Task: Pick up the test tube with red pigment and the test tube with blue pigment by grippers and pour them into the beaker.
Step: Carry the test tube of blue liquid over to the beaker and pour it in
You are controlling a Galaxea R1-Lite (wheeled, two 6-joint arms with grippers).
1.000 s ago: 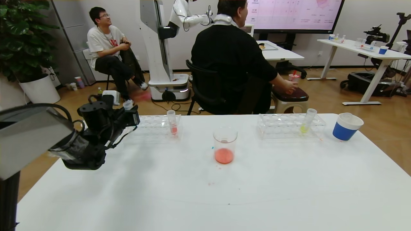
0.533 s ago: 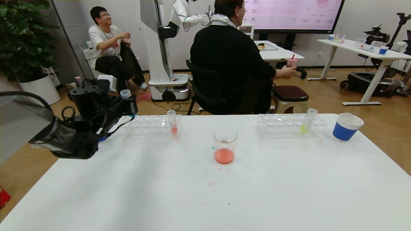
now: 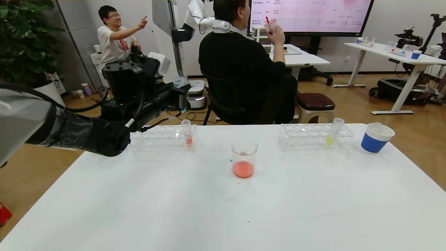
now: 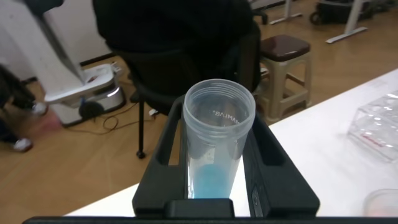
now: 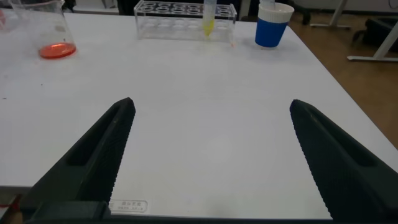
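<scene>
White tabletop below, my left gripper (image 4: 214, 186) is clamped on the test tube with blue pigment (image 4: 214, 146), held up behind the rack (image 3: 163, 137), well left of the beaker (image 3: 244, 158). Tilting before reaching the beaker would spill. My right gripper (image 5: 211, 155) hangs spread wide, idle.

Left gripper (image 3: 179, 93) with test tube with blue pigment (image 4: 214, 146) now higher, toward two o'clock, nearer beaker (image 3: 244, 157).
</scene>
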